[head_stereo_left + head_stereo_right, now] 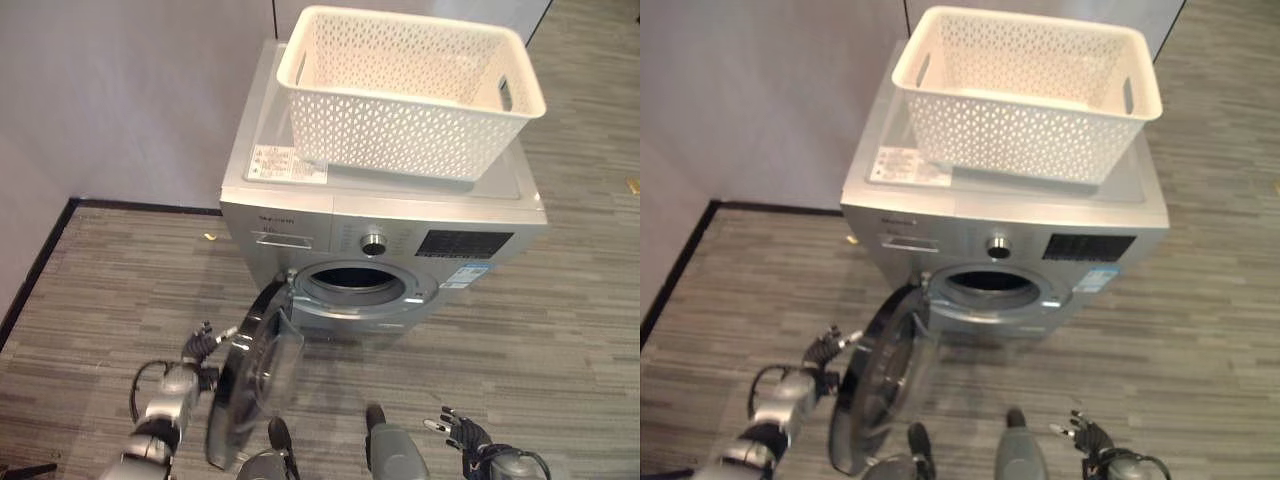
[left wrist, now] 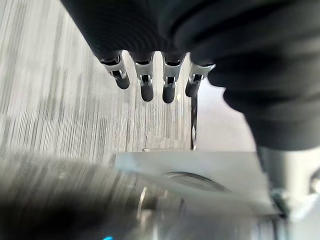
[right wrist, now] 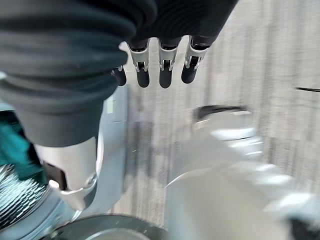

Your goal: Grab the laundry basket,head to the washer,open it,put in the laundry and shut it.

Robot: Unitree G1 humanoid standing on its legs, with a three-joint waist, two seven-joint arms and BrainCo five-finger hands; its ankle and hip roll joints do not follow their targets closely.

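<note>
The left hand (image 1: 203,345) hung low at the left, just beside the outer rim of the washer door (image 1: 252,375); its fingers (image 2: 145,85) were loosely extended and held nothing, and whether they touched the rim could not be told. The door stood swung wide open toward the robot's left, hinged at the left of the round opening (image 1: 352,282), through which the dark drum interior showed. The silver washer (image 1: 300,225) stood on a grey striped floor (image 1: 560,330) against a pale wall (image 1: 120,100). On top of the washer sat the white perforated laundry basket (image 1: 400,130), upright, with no laundry visible in the part of its interior that showed. A label sheet (image 1: 286,164) lay on the lid just beside the basket's left corner. At the lower right, the right hand (image 1: 462,432) hung in the air, well apart from the washer, its fingers (image 3: 165,75) relaxed and straight, gripping nothing.
</note>
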